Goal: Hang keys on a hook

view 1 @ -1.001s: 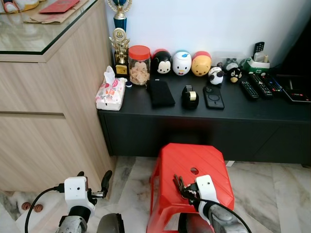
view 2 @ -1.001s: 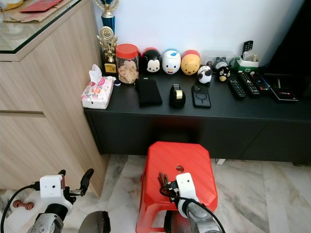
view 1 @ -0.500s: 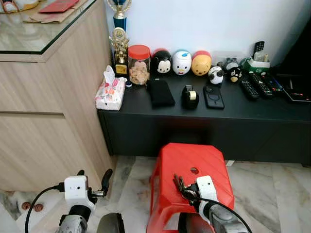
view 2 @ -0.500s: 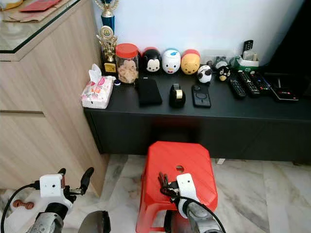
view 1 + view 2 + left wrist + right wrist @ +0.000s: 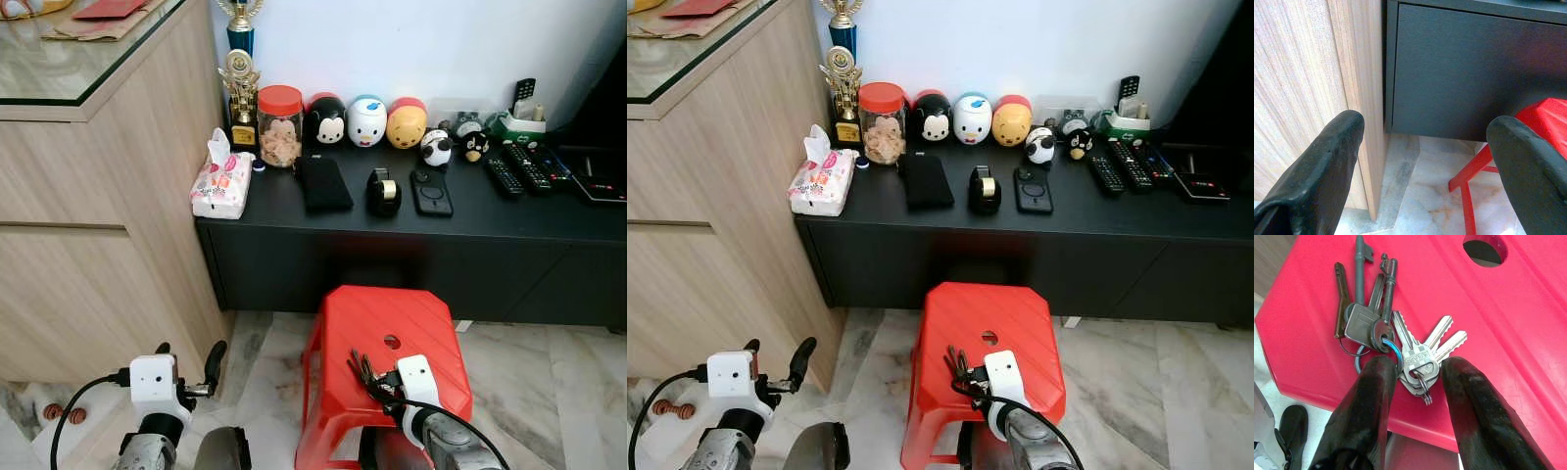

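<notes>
— Where are the keys [image 5: 1387, 340] against the right gripper [image 5: 1418, 369]?

— Fanned out on the red stool [image 5: 377, 323], just past its fingertips [image 5: 1382, 366]. The bows and rings of the three silver keys sit in the gap between the two black fingers; the older dark keys spread away beyond the fingertip on that side. The fingers stand a narrow way apart, on either side of the bunch's ring end. Whether they actually press it, I cannot tell.

— And the left gripper [image 5: 1422, 132]?

— Low beside the wooden cabinet [image 5: 98, 245], fingers spread wide with nothing between them. Beyond them are the cabinet's edge, the front of the black console [image 5: 411, 259] and one stool leg on the marble floor [image 5: 265, 362].

— Anything hard to make out?

— The stool's hole [image 5: 1485, 248] is cut off at the frame's edge, and a dark object near the floor under the stool is unclear.

— The room?

— A white wall, the console carrying a red-lidded jar [image 5: 280, 127], round character figures [image 5: 366, 121], remotes [image 5: 517, 171], a tissue pack [image 5: 221, 181] and a trophy [image 5: 240, 83].
</notes>
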`<state>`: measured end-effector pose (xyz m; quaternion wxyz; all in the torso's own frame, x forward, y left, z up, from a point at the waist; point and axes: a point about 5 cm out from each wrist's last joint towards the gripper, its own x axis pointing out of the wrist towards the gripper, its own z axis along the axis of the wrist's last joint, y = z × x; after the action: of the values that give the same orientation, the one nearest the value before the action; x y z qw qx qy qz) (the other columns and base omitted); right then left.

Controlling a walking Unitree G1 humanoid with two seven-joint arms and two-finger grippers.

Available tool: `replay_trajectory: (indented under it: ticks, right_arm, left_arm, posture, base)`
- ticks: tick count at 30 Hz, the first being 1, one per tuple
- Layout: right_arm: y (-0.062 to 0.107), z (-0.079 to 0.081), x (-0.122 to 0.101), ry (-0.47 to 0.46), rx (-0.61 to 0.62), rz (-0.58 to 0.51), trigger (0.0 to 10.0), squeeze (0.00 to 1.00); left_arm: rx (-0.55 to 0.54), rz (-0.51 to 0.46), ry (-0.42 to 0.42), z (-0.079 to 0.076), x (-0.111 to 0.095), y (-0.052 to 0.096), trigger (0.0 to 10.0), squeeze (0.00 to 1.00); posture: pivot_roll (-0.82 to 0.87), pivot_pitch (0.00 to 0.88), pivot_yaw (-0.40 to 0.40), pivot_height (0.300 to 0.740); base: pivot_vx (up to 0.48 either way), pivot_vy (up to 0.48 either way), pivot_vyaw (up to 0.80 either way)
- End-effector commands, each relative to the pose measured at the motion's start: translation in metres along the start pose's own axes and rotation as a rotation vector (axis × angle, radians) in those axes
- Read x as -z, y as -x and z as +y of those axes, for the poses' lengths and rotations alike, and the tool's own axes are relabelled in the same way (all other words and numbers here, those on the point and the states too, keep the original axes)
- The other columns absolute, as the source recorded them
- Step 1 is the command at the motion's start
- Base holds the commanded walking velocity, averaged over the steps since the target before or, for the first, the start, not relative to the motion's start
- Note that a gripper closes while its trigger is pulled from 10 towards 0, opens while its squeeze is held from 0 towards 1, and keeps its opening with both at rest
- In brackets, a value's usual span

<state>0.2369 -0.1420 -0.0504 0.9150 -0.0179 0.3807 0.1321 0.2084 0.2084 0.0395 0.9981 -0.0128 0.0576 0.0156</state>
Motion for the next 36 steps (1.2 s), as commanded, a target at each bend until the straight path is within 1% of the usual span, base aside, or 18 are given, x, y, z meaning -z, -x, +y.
replay_trajectory:
  ticks: [1, 3, 5, 16, 21, 23, 25, 29, 31, 33, 34, 36]
  right_arm:
    - [0.001, -0.002, 0.002, 0.003, 0.003, 0.017, 5.9, 0.00]
    - [0.001, -0.002, 0.001, 0.003, 0.001, 0.015, 3.7, 0.00]
    - [0.001, -0.003, 0.001, 0.002, -0.002, 0.013, 0.0, 0.00]
    - [0.001, -0.006, -0.004, 0.008, 0.002, 0.005, 0.0, 0.00]
    - [0.000, -0.008, -0.009, 0.010, 0.009, -0.012, 0.0, 0.00]
    - [0.000, -0.010, -0.015, 0.002, 0.020, -0.041, 0.0, 0.00]
    - [0.000, -0.011, -0.016, 0.002, 0.023, -0.046, 0.0, 0.00]
    - [0.000, -0.013, -0.032, -0.005, 0.033, -0.129, 0.0, 0.00]
    - [0.001, -0.013, -0.036, -0.005, 0.031, -0.148, 0.0, 0.00]
    - [0.002, -0.012, -0.048, -0.008, 0.029, -0.205, 0.0, 0.00]
    - [0.002, -0.013, -0.049, -0.007, 0.029, -0.209, 0.0, 0.00]
    - [0.003, -0.012, -0.059, -0.025, 0.027, -0.264, 0.0, 0.00]
  left_arm:
    - [0.017, 0.008, -0.016, -0.003, 0.001, 0.000, 10.0, 0.00]
    - [0.017, 0.008, -0.017, -0.003, 0.001, 0.000, 10.0, 0.00]
    - [0.017, 0.008, -0.017, -0.003, 0.001, 0.000, 10.0, 0.00]
    - [0.017, 0.011, -0.021, -0.004, 0.001, -0.001, 10.0, 0.00]
    - [0.017, 0.013, -0.021, -0.004, 0.001, -0.002, 10.0, 0.00]
    - [0.019, 0.014, -0.021, -0.004, 0.001, -0.002, 10.0, 0.00]
    - [0.019, 0.014, -0.022, -0.004, 0.001, -0.002, 10.0, 0.00]
    - [0.020, 0.017, -0.023, -0.004, 0.001, -0.002, 10.0, 0.00]
    - [0.020, 0.019, -0.023, -0.004, 0.001, -0.002, 10.0, 0.00]
    - [0.021, 0.022, -0.024, -0.005, 0.001, -0.002, 10.0, 0.00]
    - [0.021, 0.022, -0.024, -0.005, 0.001, -0.002, 10.0, 0.00]
    - [0.022, 0.023, -0.023, -0.005, 0.002, -0.002, 10.0, 0.00]
  posture:
    - [0.06, 0.066, -0.083, 0.616]
    - [0.06, 0.066, -0.083, 0.616]
    - [0.06, 0.067, -0.083, 0.616]
    - [0.06, 0.063, -0.085, 0.616]
    - [0.06, 0.060, -0.085, 0.616]
    - [0.06, 0.060, -0.085, 0.616]
    - [0.06, 0.060, -0.085, 0.616]
    - [0.06, 0.060, -0.085, 0.616]
    - [0.06, 0.060, -0.085, 0.616]
    - [0.06, 0.060, -0.086, 0.616]
    - [0.06, 0.060, -0.086, 0.616]
    - [0.06, 0.060, -0.086, 0.616]
  base:
    - [0.000, 0.000, 0.00]
    - [0.000, 0.000, 0.00]
    - [0.000, 0.000, 0.00]
    - [0.000, 0.000, 0.00]
    - [0.000, 0.000, 0.00]
    - [0.000, 0.000, 0.00]
    - [0.000, 0.000, 0.00]
    - [0.000, 0.000, 0.00]
    - [0.000, 0.000, 0.00]
    - [0.000, 0.000, 0.00]
    - [0.000, 0.000, 0.00]
    - [0.000, 0.000, 0.00]
